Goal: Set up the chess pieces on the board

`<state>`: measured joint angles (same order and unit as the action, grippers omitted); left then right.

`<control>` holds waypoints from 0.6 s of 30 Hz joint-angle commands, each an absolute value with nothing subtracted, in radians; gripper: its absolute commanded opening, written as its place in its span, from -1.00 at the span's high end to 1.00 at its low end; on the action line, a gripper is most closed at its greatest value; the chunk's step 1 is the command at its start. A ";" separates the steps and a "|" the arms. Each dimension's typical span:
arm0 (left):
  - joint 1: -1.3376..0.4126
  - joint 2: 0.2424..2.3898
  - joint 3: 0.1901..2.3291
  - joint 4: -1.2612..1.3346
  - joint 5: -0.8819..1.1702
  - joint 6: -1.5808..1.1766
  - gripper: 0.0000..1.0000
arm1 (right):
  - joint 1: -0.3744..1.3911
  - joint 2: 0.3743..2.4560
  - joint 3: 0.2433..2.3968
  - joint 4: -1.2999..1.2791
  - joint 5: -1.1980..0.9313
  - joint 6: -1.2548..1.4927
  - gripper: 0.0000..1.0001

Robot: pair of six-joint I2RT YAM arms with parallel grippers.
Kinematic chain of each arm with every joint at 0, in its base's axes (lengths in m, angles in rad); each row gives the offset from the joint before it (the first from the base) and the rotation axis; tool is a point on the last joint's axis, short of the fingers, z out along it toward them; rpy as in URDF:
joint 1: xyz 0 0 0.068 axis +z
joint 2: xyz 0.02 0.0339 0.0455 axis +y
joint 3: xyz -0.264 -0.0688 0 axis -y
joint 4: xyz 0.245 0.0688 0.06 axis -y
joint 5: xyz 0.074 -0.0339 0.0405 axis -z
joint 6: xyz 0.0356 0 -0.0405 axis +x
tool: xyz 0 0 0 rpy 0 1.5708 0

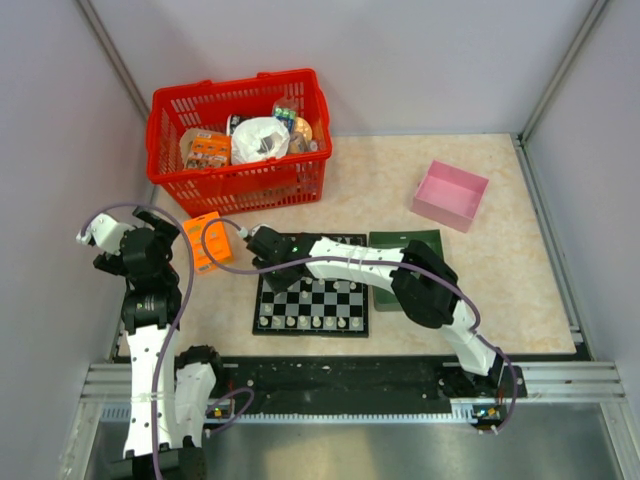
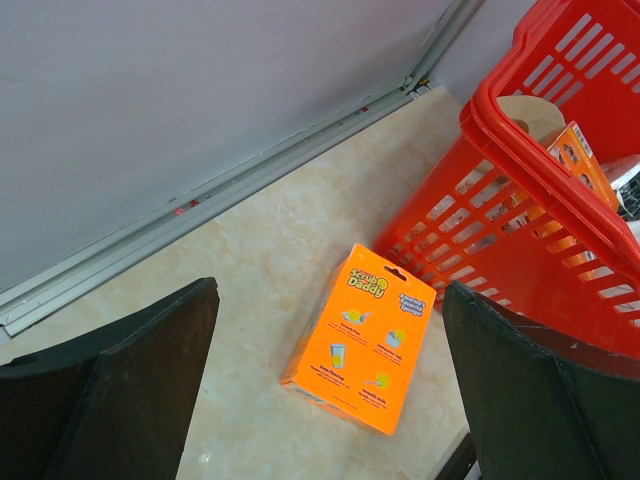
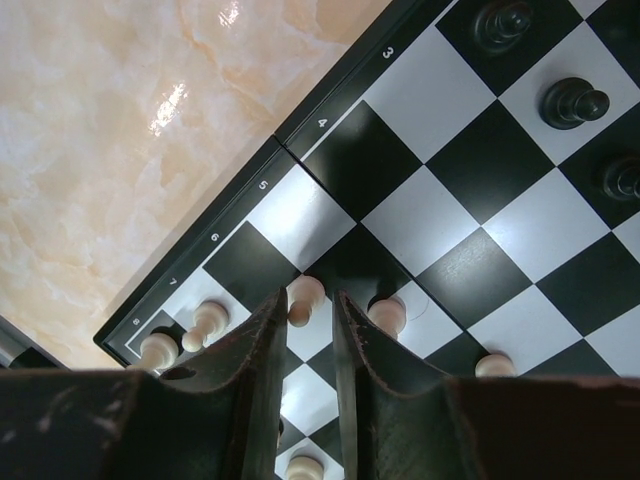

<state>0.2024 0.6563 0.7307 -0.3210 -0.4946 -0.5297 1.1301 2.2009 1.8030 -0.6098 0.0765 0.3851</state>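
Carefully: your right gripper [image 3: 308, 305] sits narrow about a pale white pawn [image 3: 305, 292] at the numbered edge of the black-and-white checkered board [image 3: 420, 220]; clamped or not, unclear. Drift could topple neighbouring pawns [image 3: 387, 316].

Left pincer [image 2: 330, 290] agape; right pincer [image 3: 310, 300] seemingly narrow.

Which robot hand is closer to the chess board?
Right. The right gripper is directly over the board, beside white pieces at its edge. The left gripper is off the board, facing an orange box.
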 commanded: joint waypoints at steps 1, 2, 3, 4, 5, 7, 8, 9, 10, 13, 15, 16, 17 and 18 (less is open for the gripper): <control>0.207 0.643 0.730 -0.284 -0.500 -0.532 -0.97 | 1.138 2.203 1.851 -0.578 0.069 0.383 0.57; 0.207 0.644 0.730 -0.284 -0.500 -0.532 -0.98 | 1.137 2.200 1.848 -0.577 0.071 0.382 0.60; 0.207 0.643 0.729 -0.284 -0.500 -0.532 -0.97 | 1.138 2.195 1.845 -0.577 0.068 0.382 0.65; 0.207 0.646 0.729 -0.282 -0.500 -0.532 -0.97 | 1.137 2.192 1.842 -0.578 0.067 0.382 0.68; 0.207 0.646 0.729 -0.282 -0.499 -0.532 -0.97 | 1.137 2.191 1.838 -0.578 0.066 0.383 0.71; 0.207 0.644 0.729 -0.282 -0.497 -0.532 -0.97 | 1.138 2.181 1.825 -0.578 0.064 0.382 0.73; 0.209 0.646 0.729 -0.282 -0.497 -0.532 -0.98 | 1.140 2.177 1.816 -0.578 0.063 0.383 0.74; 0.207 0.646 0.729 -0.282 -0.497 -0.532 -0.98 | 1.143 2.171 1.809 -0.575 0.061 0.383 0.74; 0.207 0.647 0.730 -0.282 -0.495 -0.532 -0.97 | 1.144 2.166 1.804 -0.577 0.058 0.385 0.75; 0.207 0.646 0.729 -0.282 -0.495 -0.534 -0.98 | 1.154 2.152 1.790 -0.577 0.048 0.387 0.76; 0.207 0.644 0.732 -0.282 -0.494 -0.534 -0.98 | 1.163 2.148 1.786 -0.577 0.043 0.388 0.77; 0.207 0.647 0.730 -0.282 -0.494 -0.535 -0.98 | 1.167 2.141 1.781 -0.577 0.041 0.391 0.77; 0.207 0.647 0.730 -0.282 -0.492 -0.535 -0.98 | 1.173 2.138 1.778 -0.577 0.049 0.394 0.77; 0.207 0.646 0.733 -0.282 -0.492 -0.534 -0.97 | 1.177 2.137 1.775 -0.577 0.051 0.399 0.77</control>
